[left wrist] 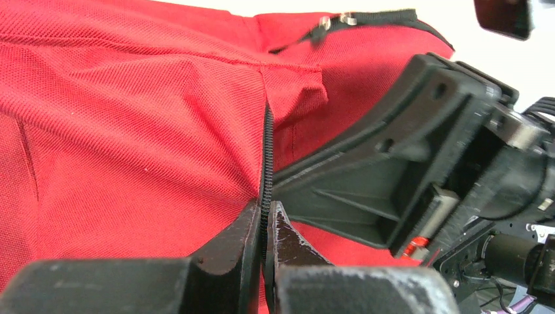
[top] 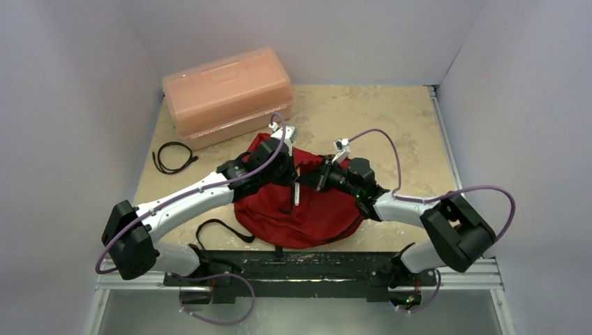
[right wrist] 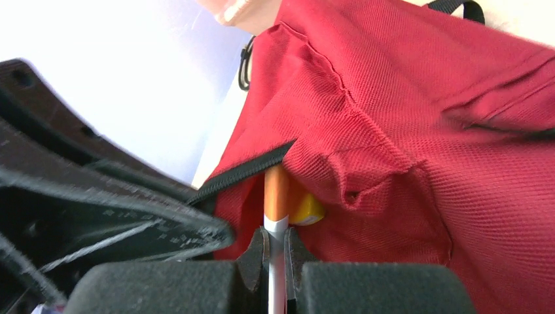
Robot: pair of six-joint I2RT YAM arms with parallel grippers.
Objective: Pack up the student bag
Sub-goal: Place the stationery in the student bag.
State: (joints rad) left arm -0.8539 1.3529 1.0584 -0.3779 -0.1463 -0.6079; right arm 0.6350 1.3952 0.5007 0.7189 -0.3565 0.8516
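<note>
Dark red woven fabric with a fine mesh grain makes up the student bag (top: 307, 220), which lies slumped and rounded on the desk (top: 391, 125), near its front edge and between the two arms. A black toothed zipper (left wrist: 267, 150) runs along a seam in the cloth. A black strap (top: 223, 229) trails off the bag's left side onto the desk.

Both arms bend at the elbow and reach inward, so their wrists meet over the bag's upper middle, almost touching. The left arm sweeps in from the lower left with its white forearm sloping up to the bag. Its left claw (left wrist: 264, 212) is pressed together on the black zipper tape, pinching it between two worn black fingertips. The right arm comes in from the lower right, forearm pointing left. Its right claw (right wrist: 276, 239) grips a slim pen (right wrist: 276, 196) with a silver-grey lower shaft and an orange upper part. The pen's top end sits under the zipper edge at the bag's opening. A small rounded yellow thing (right wrist: 307, 209) shows just beside it in the gap; what it is cannot be told.

Behind the bag, at the back left, stands a translucent orange-pink plastic box (top: 227, 94) with a lid. A coiled black cable (top: 173, 157) lies left of the bag. Purple cables (top: 391, 143) loop along both arms.
</note>
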